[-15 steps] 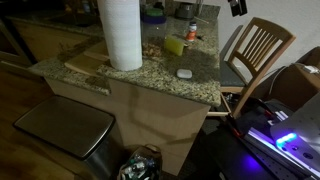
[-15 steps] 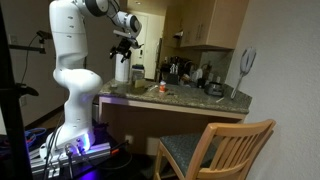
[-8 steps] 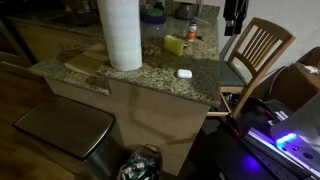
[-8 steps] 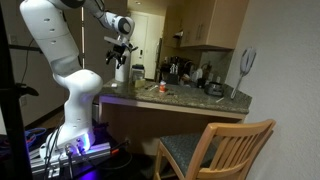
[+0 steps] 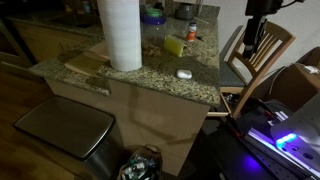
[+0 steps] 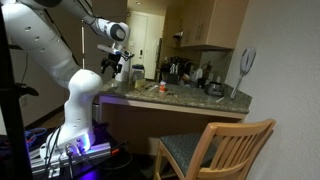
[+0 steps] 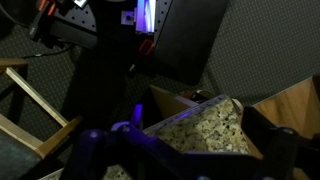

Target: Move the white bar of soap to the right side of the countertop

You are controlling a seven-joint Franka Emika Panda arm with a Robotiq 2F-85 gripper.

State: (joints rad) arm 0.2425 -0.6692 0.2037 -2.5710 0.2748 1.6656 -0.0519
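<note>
Gripper: our gripper (image 5: 251, 38) hangs high in the air over the counter's corner, the wooden chair (image 5: 262, 45) off to one side, touching nothing.
Jaws: in the wrist view the dark fingers (image 7: 98, 150) stand wide apart with nothing between them, so we read the hand as spread and empty.
Soap from the gripper: the white bar of soap (image 5: 184, 73) lies well below us and off to the side. It sits on the countertop (image 5: 150, 68) close to the edge nearest the gripper.
Wrist view: only a corner of the granite shows beneath us, and the soap is not in it.
Step in hand: we judge this to be the approach, with the grasp not yet begun.
Doing it well: we should swing farther in over the slab first, centre on the bar, then come straight down. The bar is low, so the fingertips must reach nearly to the stone and close across its narrow width.
Risk: we think a flat, smooth bar could squirt out or skid off the near edge if pinched off-centre.
Soap's look: small, flat, rounded oval, white, lying alone on bare granite.
Farther out: beyond the soap sit the yellow-green sponge (image 5: 174, 45) and the tall paper-towel roll (image 5: 121, 32), both apart from it.
</note>
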